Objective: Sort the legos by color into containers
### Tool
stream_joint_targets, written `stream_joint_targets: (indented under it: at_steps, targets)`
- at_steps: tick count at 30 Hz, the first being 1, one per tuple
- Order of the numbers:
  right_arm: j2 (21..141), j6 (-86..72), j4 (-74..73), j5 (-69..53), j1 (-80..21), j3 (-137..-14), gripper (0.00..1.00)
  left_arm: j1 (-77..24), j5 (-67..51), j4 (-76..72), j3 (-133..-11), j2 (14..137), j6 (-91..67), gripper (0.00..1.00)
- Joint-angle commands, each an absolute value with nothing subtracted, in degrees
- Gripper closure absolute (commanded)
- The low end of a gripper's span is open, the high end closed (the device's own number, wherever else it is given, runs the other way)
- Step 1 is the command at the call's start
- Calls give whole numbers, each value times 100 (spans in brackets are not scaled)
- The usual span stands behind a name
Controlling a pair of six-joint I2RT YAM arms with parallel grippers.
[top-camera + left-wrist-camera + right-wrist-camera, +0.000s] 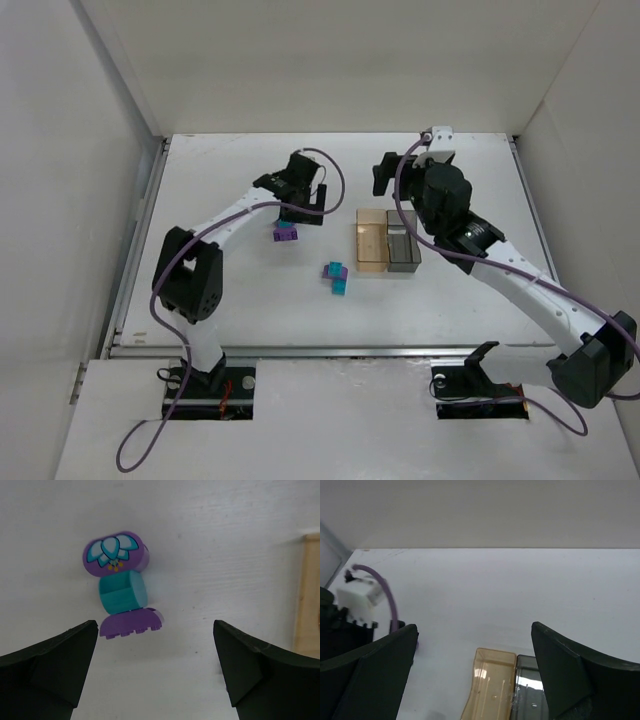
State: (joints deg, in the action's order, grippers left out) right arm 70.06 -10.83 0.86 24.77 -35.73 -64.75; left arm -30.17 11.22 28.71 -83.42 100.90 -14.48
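Just beyond left gripper [155, 630], jaws wide open and empty, purple-teal lego cluster [122, 587], left of centre.

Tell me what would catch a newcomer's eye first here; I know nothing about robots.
The bright purple and teal lego cluster stands out on the white table, lying just ahead of the left arm's open fingers. A second small cluster lies mid-table, apart from it. To its right, the amber container and the grey container sit side by side, with the right arm's open fingers near them.
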Motion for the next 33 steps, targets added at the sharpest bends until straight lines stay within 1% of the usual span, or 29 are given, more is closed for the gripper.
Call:
stream_joint_targets:
  at_steps: [1,3,7,9,12,13,14,20,21,25,26,28,30,33]
  targets:
    - [6882,-1494,-70,2294,-3639,-6398,0,-3120,1467,3068,-8288,10256,-1696,0]
    - [6882,-1547,-149,2241,-3691,-6398,0,-3120,1712,3067,-8489,10606,-1775,0]
    - [6882,-1547,-211,2294,-3744,-6398,0,-3068,1959,3015,-8490,10951,-1863,0]
    - [6934,-1547,-264,2294,-3744,-6398,0,-3067,2038,3076,-8543,11100,-1863,8]
    - [6935,-1547,-264,2294,-3744,-6398,0,-3067,2153,3076,-8543,11215,-1925,16]
    - [6935,-1547,-264,2294,-3744,-6398,0,-3067,2153,3076,-8543,11215,-1925,21]
    - [6935,-1547,-264,2294,-3744,-6398,0,-3067,2206,3024,-8604,11276,-1925,21]
    - [7180,-1547,-264,2180,-3797,-6451,0,-2953,2206,3023,-8824,11583,-1925,34]
    - [7181,-1547,-264,2180,-3797,-6451,0,-2892,2206,3023,-8903,11584,-1925,41]
    - [7312,-1547,-264,2180,-3797,-6503,0,-2892,2022,3076,-8965,11646,-1925,57]
    - [7312,-1547,-264,2180,-3797,-6504,0,-2892,1952,3128,-8887,11646,-1925,64]
    - [7373,-1442,-264,2241,-3797,-6556,0,-2892,1741,3129,-8755,11541,-1925,73]
    - [7374,-1389,-264,2241,-3797,-6557,0,-2892,1688,3129,-8754,11540,-1925,78]
    - [7427,-1389,-264,2241,-3797,-6618,0,-2892,1687,3129,-8754,11487,-1680,82]
